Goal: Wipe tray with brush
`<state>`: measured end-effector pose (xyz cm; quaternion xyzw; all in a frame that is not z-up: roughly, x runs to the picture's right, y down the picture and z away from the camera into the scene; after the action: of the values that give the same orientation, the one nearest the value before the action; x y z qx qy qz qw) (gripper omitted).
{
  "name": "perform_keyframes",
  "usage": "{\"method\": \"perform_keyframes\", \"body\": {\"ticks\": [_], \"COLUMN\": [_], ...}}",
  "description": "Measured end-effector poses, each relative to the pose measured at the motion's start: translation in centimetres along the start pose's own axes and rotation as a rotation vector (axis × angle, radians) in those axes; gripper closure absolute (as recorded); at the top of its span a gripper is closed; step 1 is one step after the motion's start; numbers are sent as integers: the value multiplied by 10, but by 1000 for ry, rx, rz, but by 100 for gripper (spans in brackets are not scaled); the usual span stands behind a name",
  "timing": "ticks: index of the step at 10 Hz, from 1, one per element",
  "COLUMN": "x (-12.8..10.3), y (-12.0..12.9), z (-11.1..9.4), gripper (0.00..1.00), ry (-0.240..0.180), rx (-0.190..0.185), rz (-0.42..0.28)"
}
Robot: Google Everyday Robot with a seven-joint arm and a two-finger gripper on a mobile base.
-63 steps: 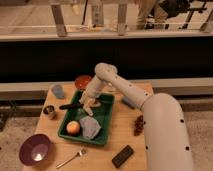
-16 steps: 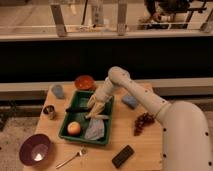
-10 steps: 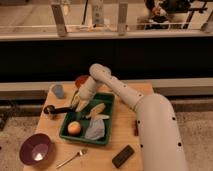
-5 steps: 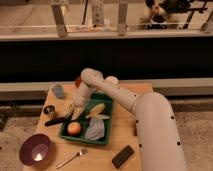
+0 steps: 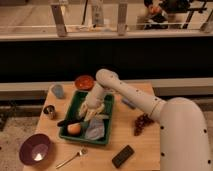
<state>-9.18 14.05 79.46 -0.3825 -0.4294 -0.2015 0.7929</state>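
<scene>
The dark green tray (image 5: 109, 102) sits in the middle of the wooden table. It holds an orange fruit (image 5: 74, 129), a grey-blue cloth (image 5: 95, 130) and a pale yellow item (image 5: 100, 111). My gripper (image 5: 88, 113) is low over the tray's left half, shut on the slim black brush (image 5: 67, 121). The brush slants down and to the left from the gripper. Its far end reaches over the tray's left rim. My arm comes in from the right.
A purple bowl (image 5: 36, 149) and a silver fork (image 5: 71, 158) lie front left. A flat black block (image 5: 123, 156) is at the front. Grapes (image 5: 142, 122) lie to the right, a red bowl (image 5: 84, 81) behind the tray, and a metal can (image 5: 49, 111) to the left.
My gripper has swept with the brush over the tray's left half. The brush end now pokes past the left rim.
</scene>
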Motion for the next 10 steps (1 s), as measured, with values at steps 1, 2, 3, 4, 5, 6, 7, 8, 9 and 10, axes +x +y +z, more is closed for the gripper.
{"method": "perform_keyframes", "body": {"ticks": [1,2,3,4,5,6,7,8,9,10], "x": [5,8,10,8,6,3,3,4,4,4], "y": [8,14,16,14,11,9,9,9,9,9], "z": [-6,-10,-10,-8,-5,-1,-1,-1,-2,-1], "gripper": [100,100,100,100,100,100,100,100,100,100], "ry": [-6,-14,-21,-24,-27,-31,-31,-31,-31,-32], "rx": [2,-3,-10,-18,-25,-36,-37,-36,-35,-36], "rz": [17,25,31,31,33,33,35,37,38,38]}}
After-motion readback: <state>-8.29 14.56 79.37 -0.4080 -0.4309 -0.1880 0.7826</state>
